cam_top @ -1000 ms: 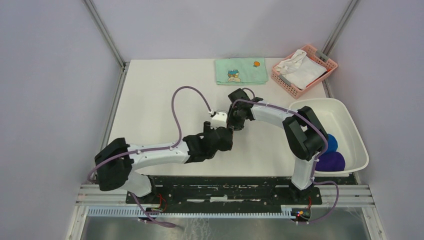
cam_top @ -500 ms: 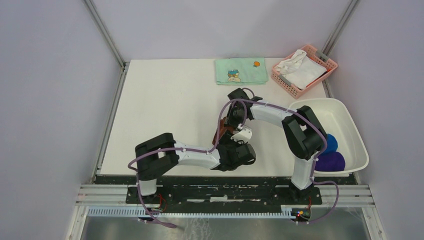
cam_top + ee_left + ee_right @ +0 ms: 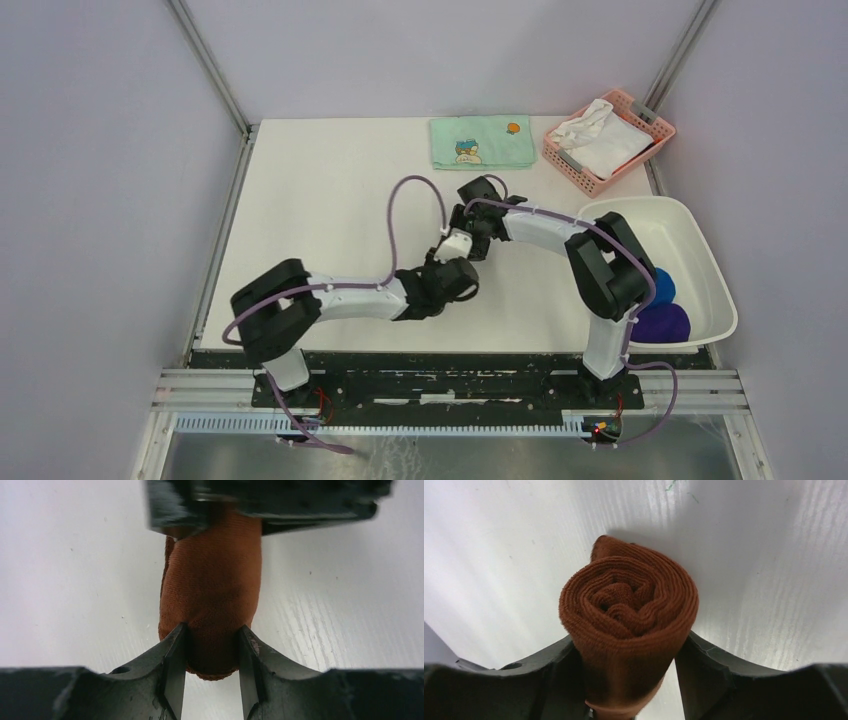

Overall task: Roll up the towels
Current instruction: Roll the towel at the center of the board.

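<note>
Both of my grippers are on the same thing right now: the rust-brown towel [image 3: 212, 575], already wound into a tight roll, sitting off to the left of the white tub [image 3: 685, 240] and apart from it.

What matters for the next bit is that the roll's long axis runs straight away from my left gripper [image 3: 212, 630] toward my right gripper [image 3: 629, 640], so each has one end.

My left jaws are partly closed and pinching the near end, with the pads [image 3: 177, 650] dented into the cloth on both sides, so that's a real hold. On the right, the roll sits between the fingers [image 3: 559, 670] with its spiral end showing. Both fingers touch the cloth, but honestly I can't tell if they're clamping or just resting there.

The blue towel [image 3: 663, 285] and purple towel [image 3: 665, 322] are rolled up inside the tub. My guess is this one goes in next, and my right arm is the nearer one to the tub.
</note>
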